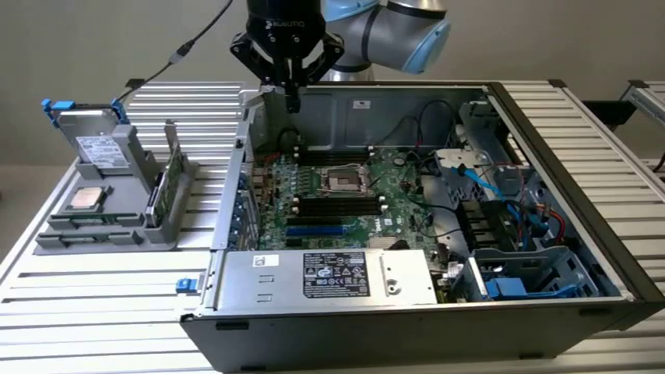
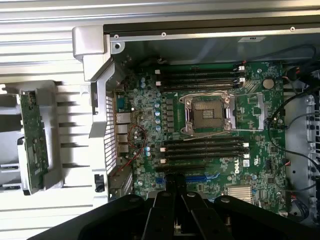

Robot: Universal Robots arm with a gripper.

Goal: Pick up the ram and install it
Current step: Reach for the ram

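Ram [image 2: 32, 142], two sticks, in gray holder [image 1: 104, 234]

So the arm [image 1: 390, 27] was bent over up top, gripper [image 1: 294, 100] aimed straight down and pinched fully closed.

Soft, even overhead light fills the exterior view, bright and without hard shadows. The ribbed counter [image 1: 93, 312] shines pale at seven o'clock, and the power supply [image 1: 332, 274] at six o'clock carries a mild sheen. The inside of the case [image 1: 332, 128] darkens toward four o'clock, beneath its wall. In the wrist view the counter's slats wash out nearly white, the motherboard [image 2: 210, 130] is evenly lit, and the jaws show as a black, unlit mass.
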